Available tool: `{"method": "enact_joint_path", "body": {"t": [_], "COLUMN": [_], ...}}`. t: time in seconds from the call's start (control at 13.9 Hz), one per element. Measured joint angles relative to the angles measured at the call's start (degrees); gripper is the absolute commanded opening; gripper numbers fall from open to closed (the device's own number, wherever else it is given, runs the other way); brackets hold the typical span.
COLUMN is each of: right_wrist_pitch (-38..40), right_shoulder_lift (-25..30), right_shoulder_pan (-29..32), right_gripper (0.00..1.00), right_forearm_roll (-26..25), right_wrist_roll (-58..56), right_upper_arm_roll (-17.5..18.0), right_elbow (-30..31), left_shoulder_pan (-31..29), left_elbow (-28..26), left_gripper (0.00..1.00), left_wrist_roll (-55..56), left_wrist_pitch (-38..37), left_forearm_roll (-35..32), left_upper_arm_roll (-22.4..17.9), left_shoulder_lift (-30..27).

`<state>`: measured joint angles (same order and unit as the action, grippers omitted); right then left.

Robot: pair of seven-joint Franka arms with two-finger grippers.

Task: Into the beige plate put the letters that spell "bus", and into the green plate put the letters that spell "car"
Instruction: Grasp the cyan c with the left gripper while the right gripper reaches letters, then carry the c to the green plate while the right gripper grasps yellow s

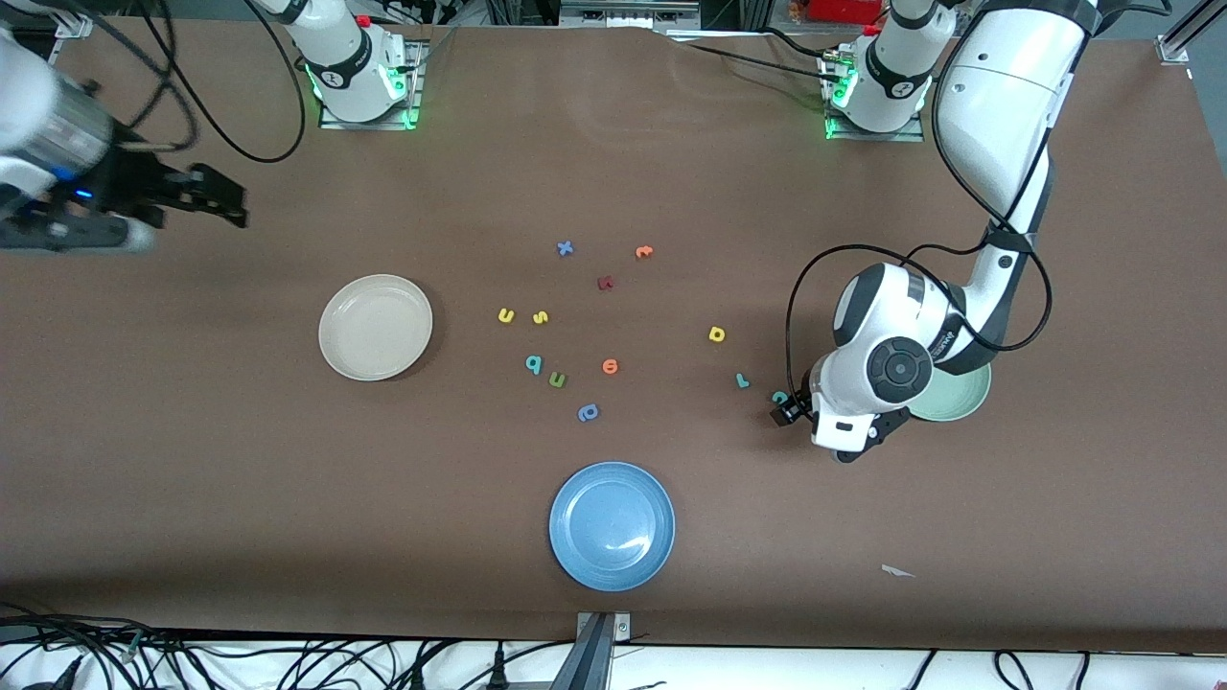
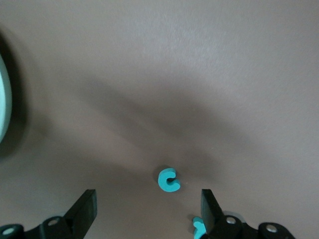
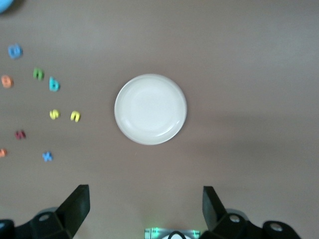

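The teal c [image 1: 780, 396] [image 2: 168, 179] lies on the table just ahead of my open left gripper [image 1: 788, 412] [image 2: 148, 214], outside its fingers. The teal r [image 1: 742, 380] [image 2: 199, 228] is beside it, half hidden by one finger in the left wrist view. The yellow a [image 1: 717, 333] lies farther from the front camera. My left arm covers much of the green plate [image 1: 963, 402] [image 2: 4, 99]. Yellow u [image 1: 506, 315] [image 3: 75, 116], yellow s [image 1: 541, 317] [image 3: 54, 114] and teal b [image 1: 534, 364] [image 3: 54, 84] lie beside the beige plate [image 1: 375, 327] [image 3: 150, 109]. My right gripper [image 1: 206, 196] [image 3: 144, 209] waits open, raised high over the table.
A blue plate [image 1: 612, 525] sits near the table's front edge. Other letters lie mid-table: green u-shape [image 1: 558, 380], orange one [image 1: 610, 366], blue-violet one [image 1: 588, 412], dark red one [image 1: 605, 283], blue x [image 1: 566, 248], orange t [image 1: 643, 252]. A paper scrap [image 1: 897, 571] lies near the front edge.
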<state>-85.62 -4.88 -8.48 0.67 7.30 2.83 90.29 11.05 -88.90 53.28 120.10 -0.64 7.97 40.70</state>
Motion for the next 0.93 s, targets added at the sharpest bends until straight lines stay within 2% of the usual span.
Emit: {"method": "enact_joint_path", "body": {"t": [0.29, 0.79, 0.93], "right_wrist_pitch": [-6.5, -22.2, -27.0], "right_shoulder_lift": [-9.8, -19.2, -22.3], "right_shoulder_pan": [-9.6, -18.5, -21.1], "right_gripper": [1.0, 0.99, 0.89], "right_forearm_roll": [0.0, 0.0, 0.0], "right_wrist_roll": [13.8, 37.8, 45.0], "right_upper_arm_roll": [0.2, 0.2, 0.2], "right_elbow": [0.2, 2.4, 3.0], "left_shoulder_pan": [0.2, 0.2, 0.2], "left_elbow": [-0.1, -0.1, -0.1], "left_gripper": [0.82, 0.82, 0.78], "left_wrist_roll": [-1.6, -3.6, -3.6], "left_wrist_pitch": [2.3, 2.6, 2.7], "left_forearm_roll": [0.0, 0.0, 0.0], "left_upper_arm_roll": [0.0, 0.0, 0.0], "left_shoulder_lift": [2.0, 4.5, 4.8]}}
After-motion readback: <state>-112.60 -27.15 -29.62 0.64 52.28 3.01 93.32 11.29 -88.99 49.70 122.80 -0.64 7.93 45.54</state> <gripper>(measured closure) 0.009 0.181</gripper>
